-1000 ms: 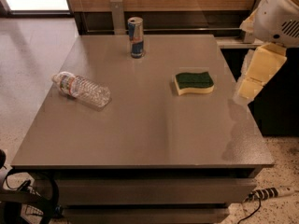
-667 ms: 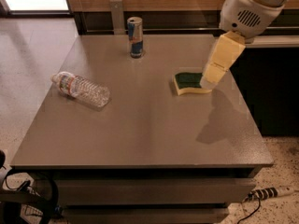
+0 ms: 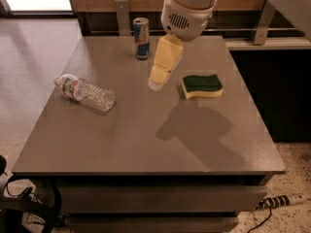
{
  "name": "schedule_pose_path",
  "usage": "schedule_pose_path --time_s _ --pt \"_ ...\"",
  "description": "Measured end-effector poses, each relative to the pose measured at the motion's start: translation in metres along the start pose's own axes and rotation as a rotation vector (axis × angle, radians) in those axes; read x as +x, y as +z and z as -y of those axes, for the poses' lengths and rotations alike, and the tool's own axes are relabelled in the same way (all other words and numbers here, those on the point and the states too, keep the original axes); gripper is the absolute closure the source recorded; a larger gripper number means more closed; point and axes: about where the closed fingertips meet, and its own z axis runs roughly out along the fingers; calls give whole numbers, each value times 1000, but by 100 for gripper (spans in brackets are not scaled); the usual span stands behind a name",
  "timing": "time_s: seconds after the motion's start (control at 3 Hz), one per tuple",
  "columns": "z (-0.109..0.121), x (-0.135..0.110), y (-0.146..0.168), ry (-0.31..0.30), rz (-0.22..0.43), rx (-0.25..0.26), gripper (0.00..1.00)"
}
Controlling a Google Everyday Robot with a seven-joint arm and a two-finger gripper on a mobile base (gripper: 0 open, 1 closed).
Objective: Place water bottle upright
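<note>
The water bottle (image 3: pixel 85 92) lies on its side on the left part of the grey table (image 3: pixel 146 140), its white cap pointing to the far left. It is clear and ribbed, with a red, white and blue label near the neck. My gripper (image 3: pixel 156 83) hangs above the table's middle, right of the bottle and well apart from it. Its yellowish fingers point down and to the left. Nothing is held in it.
A slim blue-and-silver drink can (image 3: pixel 141 38) stands upright at the back of the table, just left of my arm. A green and yellow sponge (image 3: pixel 201 86) lies right of the gripper. Cables and a power strip (image 3: pixel 279 201) lie on the floor.
My arm has swung left from beyond the table's right edge, past the sponge, to above the table's middle. The bottle, can and sponge have not moved.
</note>
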Motion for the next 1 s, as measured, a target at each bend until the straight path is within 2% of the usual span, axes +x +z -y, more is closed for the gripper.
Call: schedule_pose_path --time_s 0.33,1.0 --pt "-19 -52 19 -24 2 4 0" --pt "-14 -59 25 -4 5 -20 0"
